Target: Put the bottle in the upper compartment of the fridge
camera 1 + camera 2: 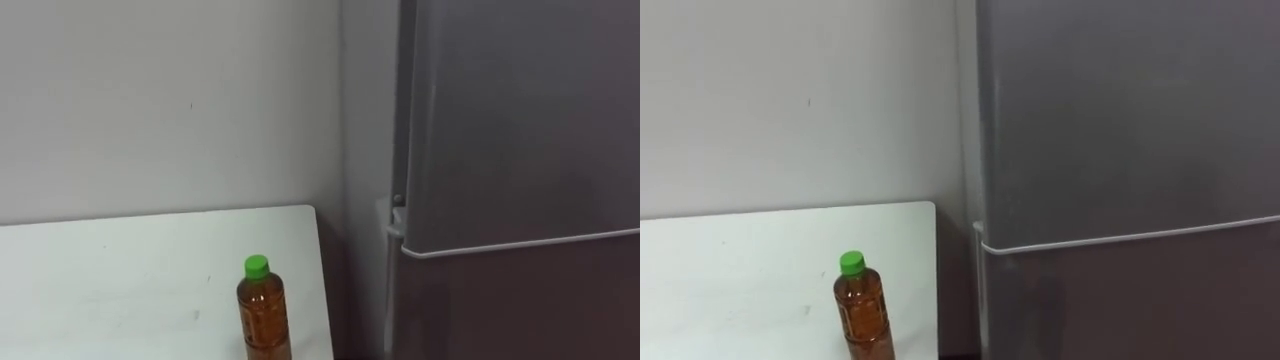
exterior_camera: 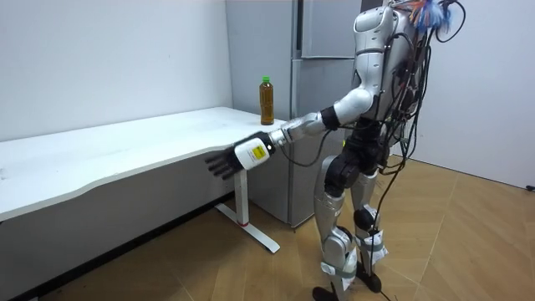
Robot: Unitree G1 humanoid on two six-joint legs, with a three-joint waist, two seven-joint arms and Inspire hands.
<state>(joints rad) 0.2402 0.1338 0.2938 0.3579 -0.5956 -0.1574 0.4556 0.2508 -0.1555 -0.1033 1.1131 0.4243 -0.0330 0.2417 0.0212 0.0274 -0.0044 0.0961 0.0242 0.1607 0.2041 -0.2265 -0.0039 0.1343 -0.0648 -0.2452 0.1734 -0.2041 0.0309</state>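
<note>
A brown bottle [image 1: 263, 310] with a green cap stands upright near the right end of the white table [image 1: 120, 270], close to the fridge. The grey fridge [image 1: 520, 150] fills the right side, both doors shut, with the seam between the upper and lower door running across it. In the room view I stand in front of the fridge [image 2: 322, 84] and the table's end. My left arm reaches out toward the room view's left, its hand [image 2: 224, 163] open with relaxed fingers, in front of the table's edge and well below the bottle [image 2: 267, 100]. Nothing is in that hand.
A plain white wall runs behind the table [image 2: 125, 150]. A narrow gap separates the table's right end from the fridge. Wooden floor lies behind me and beside the table's white leg [image 2: 242, 205].
</note>
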